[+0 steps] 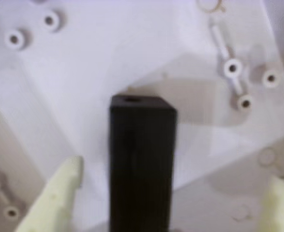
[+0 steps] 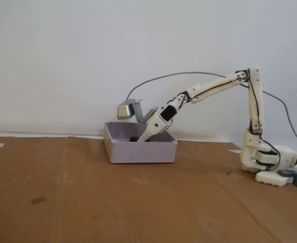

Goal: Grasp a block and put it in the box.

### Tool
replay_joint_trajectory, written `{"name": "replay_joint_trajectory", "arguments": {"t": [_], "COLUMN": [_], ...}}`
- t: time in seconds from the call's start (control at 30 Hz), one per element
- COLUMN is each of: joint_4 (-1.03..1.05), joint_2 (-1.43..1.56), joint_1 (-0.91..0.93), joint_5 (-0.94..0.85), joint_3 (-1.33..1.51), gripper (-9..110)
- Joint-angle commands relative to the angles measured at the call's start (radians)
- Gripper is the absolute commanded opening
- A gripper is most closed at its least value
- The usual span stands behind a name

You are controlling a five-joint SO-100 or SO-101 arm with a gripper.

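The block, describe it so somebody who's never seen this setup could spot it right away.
On the brown cardboard sheet sits a pale lavender-grey box, with the white arm reaching down into it. The block stands between the open gripper fingers inside the box: small, matte black, rectangular, the only dark thing on the pale floor.

Wrist view: soft focus throughout, bright, slightly washed out with a lavender cast. Block (image 1: 142, 164) between the fingertips (image 1: 59, 193) reads as flat black, surface detail lost; grey shadow falls beyond and to the right of it on the box floor (image 1: 108, 58). Fixed view: even, diffuse daylight, sharper; white wall (image 2: 62, 50) evenly lit, faint shadow beneath the box wall (image 2: 138, 152) on cardboard (image 2: 87, 202).
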Motion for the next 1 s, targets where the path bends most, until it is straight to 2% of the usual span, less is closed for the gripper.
{"name": "replay_joint_trajectory", "arguments": {"t": [0.0, 0.57, 0.97], "joint_4": [-0.051, -0.044, -0.038], "joint_2": [0.063, 0.061, 0.061], "joint_1": [-0.018, -0.041, -0.129], "joint_5": [-0.008, -0.009, -0.009], "joint_3": [-0.060, -0.299, -0.537], "gripper": [48, 49, 48]}}
